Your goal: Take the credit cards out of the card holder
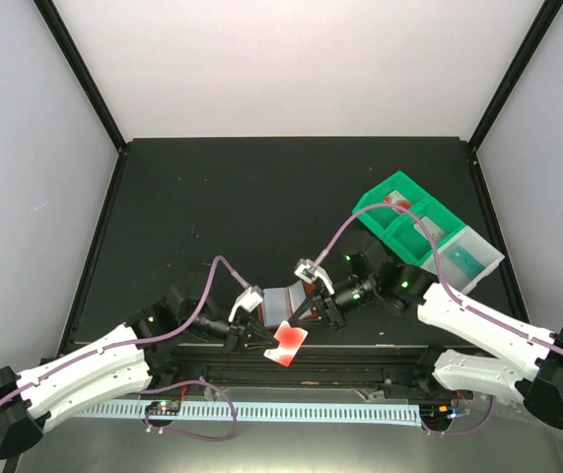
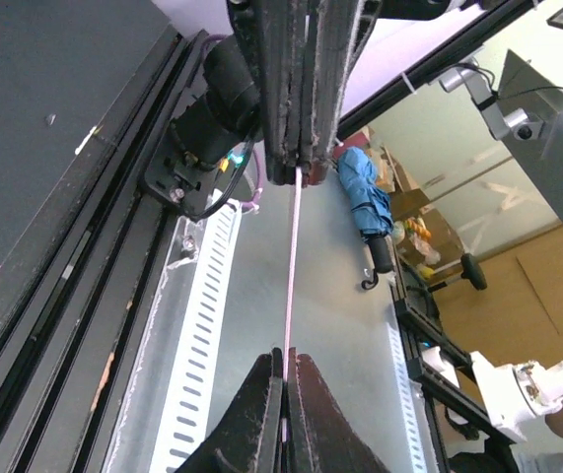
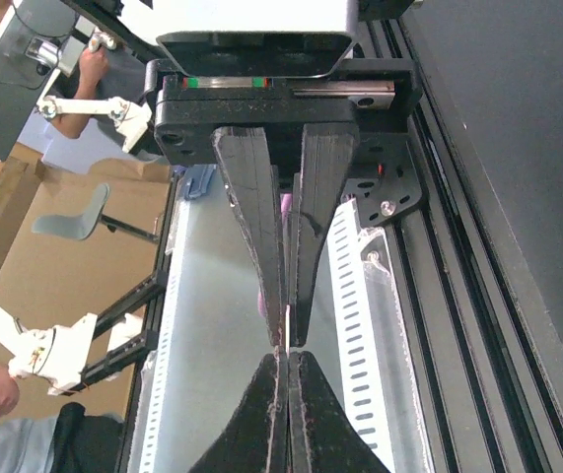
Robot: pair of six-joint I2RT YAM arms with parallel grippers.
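Note:
A white credit card with a round red blot [image 1: 289,342] hangs between my two grippers over the table's near edge. My left gripper [image 1: 259,337] is shut on its left side. My right gripper [image 1: 313,315] is shut on its right corner. In the left wrist view the card [image 2: 292,276] shows edge-on as a thin pink line running from my left gripper [image 2: 285,370] up to the shut right fingers [image 2: 313,148]. In the right wrist view its white edge [image 3: 287,330] sits between my right gripper [image 3: 287,357] and the left fingers [image 3: 251,217]. The card holder [image 1: 279,305] lies open just behind, pale lining up, brown edge at the right.
A green compartmented tray [image 1: 399,212] stands at the back right, with a clear box [image 1: 468,258] beside it. Black frame rails [image 1: 380,367] and a white slotted cable duct [image 1: 291,412] run along the near edge below the grippers.

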